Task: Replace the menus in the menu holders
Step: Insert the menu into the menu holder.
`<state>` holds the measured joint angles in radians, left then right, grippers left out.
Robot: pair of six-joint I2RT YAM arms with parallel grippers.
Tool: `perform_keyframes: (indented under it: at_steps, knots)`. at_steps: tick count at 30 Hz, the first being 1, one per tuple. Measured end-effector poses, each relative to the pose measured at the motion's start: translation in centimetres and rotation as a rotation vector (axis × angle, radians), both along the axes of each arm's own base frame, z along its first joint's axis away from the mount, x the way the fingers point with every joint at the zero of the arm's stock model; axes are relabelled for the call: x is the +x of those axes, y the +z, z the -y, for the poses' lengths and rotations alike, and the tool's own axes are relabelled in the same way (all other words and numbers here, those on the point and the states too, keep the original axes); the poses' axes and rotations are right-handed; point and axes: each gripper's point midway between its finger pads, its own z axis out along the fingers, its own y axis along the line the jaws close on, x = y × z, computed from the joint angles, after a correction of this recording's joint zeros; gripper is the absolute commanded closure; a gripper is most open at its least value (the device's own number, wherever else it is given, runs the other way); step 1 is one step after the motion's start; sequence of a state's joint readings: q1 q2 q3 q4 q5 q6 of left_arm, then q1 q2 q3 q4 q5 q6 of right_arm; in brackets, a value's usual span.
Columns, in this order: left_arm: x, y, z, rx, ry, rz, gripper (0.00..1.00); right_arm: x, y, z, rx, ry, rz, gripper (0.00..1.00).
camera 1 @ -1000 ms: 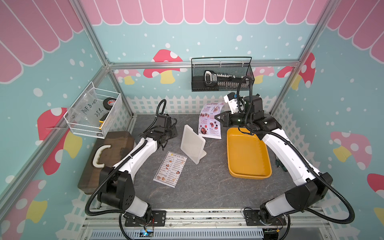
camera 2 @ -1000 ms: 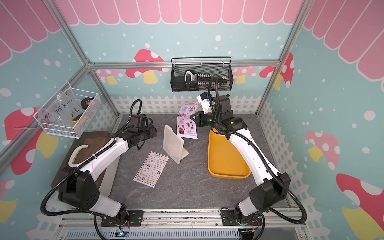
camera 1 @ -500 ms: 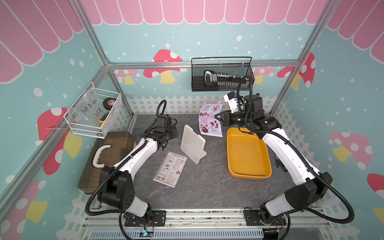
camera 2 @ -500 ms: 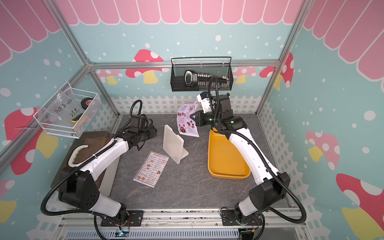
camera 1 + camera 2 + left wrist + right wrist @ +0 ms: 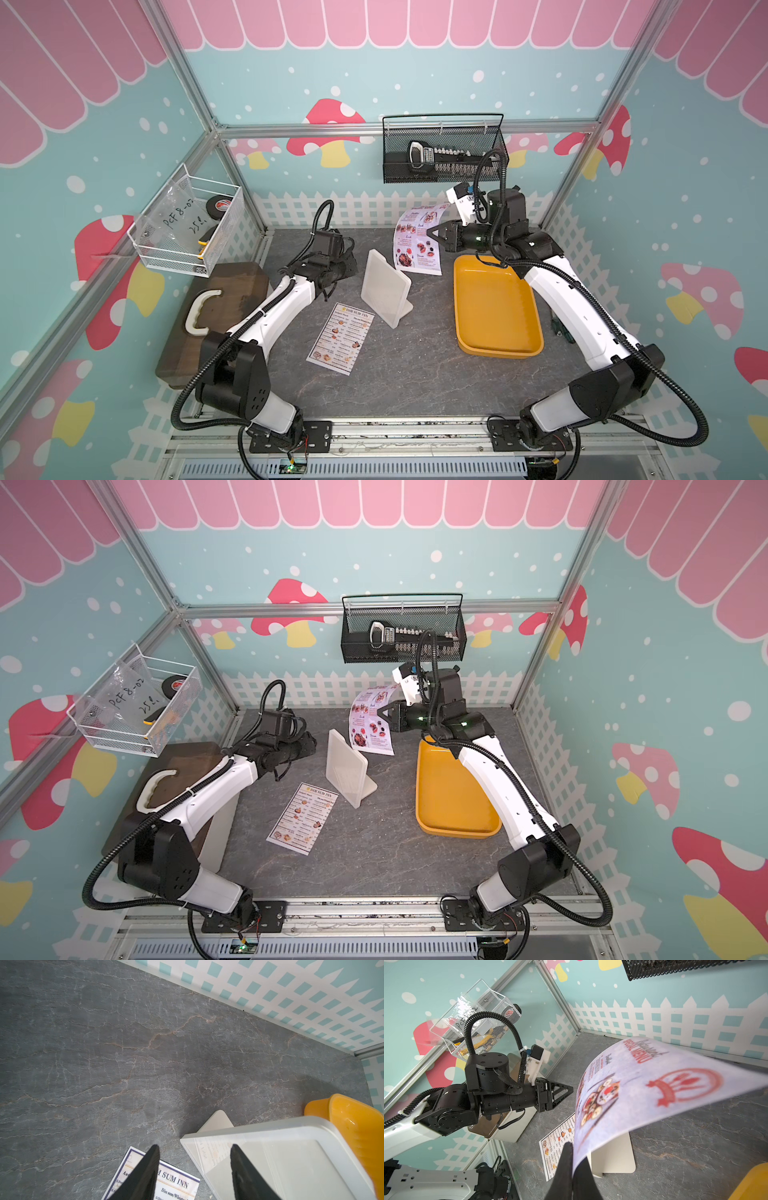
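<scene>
The menu holder (image 5: pixel 386 289) (image 5: pixel 347 771), a white stand on an angled foot, stands mid-table. The "DIM SUM INN" menu (image 5: pixel 340 343) (image 5: pixel 302 818) lies flat in front of it. My right gripper (image 5: pixel 430 232) (image 5: pixel 575 1151) is shut on an edge of the "SPECIAL MENU" sheet (image 5: pixel 417 243) (image 5: pixel 654 1088). That sheet hangs curved in the air behind the holder, its lower edge well above the table. My left gripper (image 5: pixel 353 267) (image 5: pixel 194 1147) is open and holds nothing. It hovers left of the holder (image 5: pixel 291 1147), above the top edge of the flat menu (image 5: pixel 174 1180).
A yellow tray (image 5: pixel 494 307) sits to the right of the holder, under my right arm. A dark wooden box with a white handle (image 5: pixel 216 299) stands at the left edge. A white wire basket (image 5: pixel 187 224) hangs on the left wall and a black mesh basket (image 5: pixel 440 153) on the back wall.
My left gripper has shifted slightly nearer the holder. The right gripper and its sheet have hardly moved.
</scene>
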<state>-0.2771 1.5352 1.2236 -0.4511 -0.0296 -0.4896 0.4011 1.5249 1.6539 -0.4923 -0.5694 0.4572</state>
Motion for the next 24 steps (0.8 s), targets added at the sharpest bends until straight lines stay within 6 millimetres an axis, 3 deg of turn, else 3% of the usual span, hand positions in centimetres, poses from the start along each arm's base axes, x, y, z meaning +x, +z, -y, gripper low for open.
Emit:
perform_keyframes:
  at_steps: [20,24]
  knots:
    - [-0.01,0.00,0.03,-0.001,-0.002,0.000,0.44,0.03,-0.81,0.05,-0.009,-0.003,-0.017,0.96]
    - [-0.18,-0.01,0.87,-0.018,-0.053,-0.004,0.44,-0.11,-0.74,-0.07,-0.004,0.007,-0.018,0.96]
